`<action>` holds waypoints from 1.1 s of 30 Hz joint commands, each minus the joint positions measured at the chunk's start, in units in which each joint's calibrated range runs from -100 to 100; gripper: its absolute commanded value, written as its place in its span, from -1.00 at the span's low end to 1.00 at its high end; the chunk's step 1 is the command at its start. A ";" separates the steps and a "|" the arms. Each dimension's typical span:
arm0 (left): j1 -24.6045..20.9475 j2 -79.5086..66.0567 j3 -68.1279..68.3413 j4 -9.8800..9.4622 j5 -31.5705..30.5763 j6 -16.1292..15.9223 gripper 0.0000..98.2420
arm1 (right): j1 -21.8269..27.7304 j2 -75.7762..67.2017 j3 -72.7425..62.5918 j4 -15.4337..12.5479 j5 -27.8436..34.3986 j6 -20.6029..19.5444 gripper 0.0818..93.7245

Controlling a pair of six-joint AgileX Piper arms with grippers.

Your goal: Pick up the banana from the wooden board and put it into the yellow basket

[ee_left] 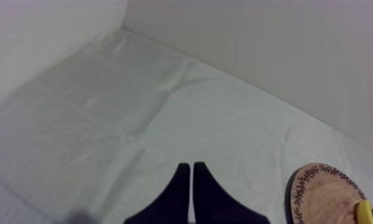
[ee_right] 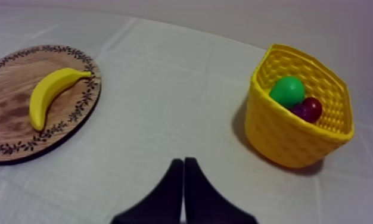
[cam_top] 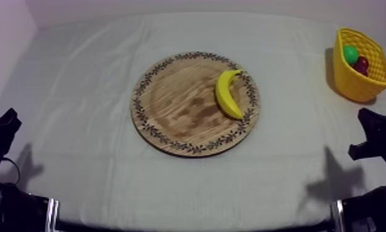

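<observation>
A yellow banana (cam_top: 227, 94) lies on the right part of the round wooden board (cam_top: 171, 105) in the middle of the table. From the right wrist the banana (ee_right: 50, 92) and the board (ee_right: 10, 128) appear too. The yellow basket (cam_top: 371, 83) stands at the far right and holds a green fruit (cam_top: 350, 54) and a small red fruit (cam_top: 361, 64). My left gripper (cam_top: 5, 123) rests low at the left, its fingers (ee_left: 182, 179) together as a wedge. My right gripper (cam_top: 368, 123) hovers at the right, fingers (ee_right: 176, 173) together, with the basket (ee_right: 284, 134) close ahead.
Grey-white cloth covers the table, with open room left of the board and between board and basket. The board's edge (ee_left: 320, 199) with the banana's tip (ee_left: 365, 211) lies to the right of my left gripper. A wall runs along the far side.
</observation>
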 commanded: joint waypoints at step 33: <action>-0.01 0.04 0.00 -0.02 0.00 -0.02 -1.00 | -0.26 20.05 -24.31 3.16 13.90 -1.39 -1.00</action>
